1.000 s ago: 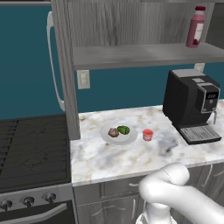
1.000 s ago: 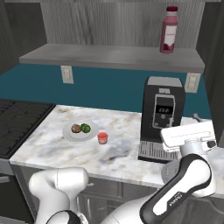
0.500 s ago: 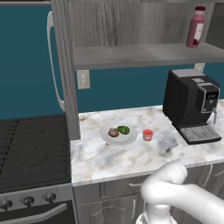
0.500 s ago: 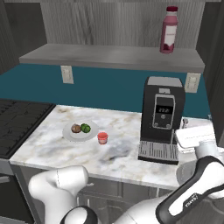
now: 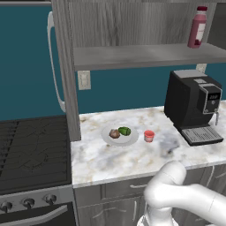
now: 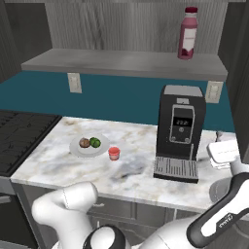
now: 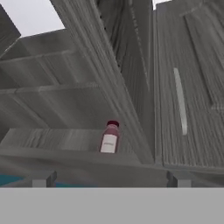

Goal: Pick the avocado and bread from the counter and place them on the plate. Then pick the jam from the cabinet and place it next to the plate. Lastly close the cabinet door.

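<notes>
The round white plate [image 5: 131, 140] [image 6: 78, 149] lies on the marbled counter [image 5: 114, 161] [image 6: 68, 160]. On it sit the brown bread [image 5: 114, 133] [image 6: 84, 143] and the green avocado [image 5: 125, 131] [image 6: 95, 142]. The small red jam [image 5: 149, 136] [image 6: 114, 153] stands just right of the plate. Above, the cabinet [image 5: 141, 55] [image 6: 121, 63] is open, and its door [image 5: 62, 70] with a curved white handle stands out at the left. My gripper [image 6: 222, 151] hovers far right, beyond the coffee machine, open and empty, looking up at the cabinet [image 7: 65, 140].
A tall dark-red bottle [image 5: 197, 27] [image 6: 187, 40] [image 7: 109, 138] stands on the cabinet shelf. A black coffee machine [image 5: 194, 106] [image 6: 180, 131] occupies the counter's right. The black stove [image 5: 31, 150] lies left. A grey panel with a pale bar handle [image 7: 179, 100] rises right of the bottle.
My hand has drifted a little to the right in the right base view. The plate, food, jam and cabinet door have stayed put.
</notes>
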You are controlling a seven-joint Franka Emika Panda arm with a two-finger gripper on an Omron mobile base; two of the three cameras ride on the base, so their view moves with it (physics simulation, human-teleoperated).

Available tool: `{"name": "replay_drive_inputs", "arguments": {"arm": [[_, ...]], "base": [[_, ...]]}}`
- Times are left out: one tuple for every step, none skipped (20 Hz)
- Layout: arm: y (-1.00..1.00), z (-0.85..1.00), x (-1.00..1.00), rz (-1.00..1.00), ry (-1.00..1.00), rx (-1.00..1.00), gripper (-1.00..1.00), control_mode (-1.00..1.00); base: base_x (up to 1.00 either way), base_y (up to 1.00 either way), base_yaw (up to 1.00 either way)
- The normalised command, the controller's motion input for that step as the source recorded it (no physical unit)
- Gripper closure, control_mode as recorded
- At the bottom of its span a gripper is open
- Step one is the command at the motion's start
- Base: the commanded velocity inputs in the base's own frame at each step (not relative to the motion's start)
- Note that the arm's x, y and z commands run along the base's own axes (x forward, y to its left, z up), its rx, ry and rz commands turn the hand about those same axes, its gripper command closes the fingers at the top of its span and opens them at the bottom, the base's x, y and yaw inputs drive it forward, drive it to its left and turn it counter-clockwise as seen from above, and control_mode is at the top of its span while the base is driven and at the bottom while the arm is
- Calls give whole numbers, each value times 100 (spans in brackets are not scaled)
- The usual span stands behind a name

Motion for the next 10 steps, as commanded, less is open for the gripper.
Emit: {"name": "replay_drive_inputs", "arguments": {"arm": [[-19,0,32,3,0,0,-100,-100],[-18,0,34,3,0,0,-100,-100],[-12,0,39,5,1,0,-100,-100],[-12,0,40,5,3,0,-100,-100],[-13,0,43,6,5,0,-100,-100],[-14,0,43,7,5,0,-100,-100],[-16,0,41,7,4,0,-100,-100],[-17,0,41,7,4,0,-100,-100],[-20,0,41,8,3,0,-100,-100],[-26,0,35,8,2,0,-100,-100]], "base": [[0,0,0],[0,0,0],[0,0,0],[0,0,0],[0,0,0],[0,0,0],[0,0,0],[0,0,0],[0,0,0],[0,0,0]]}}
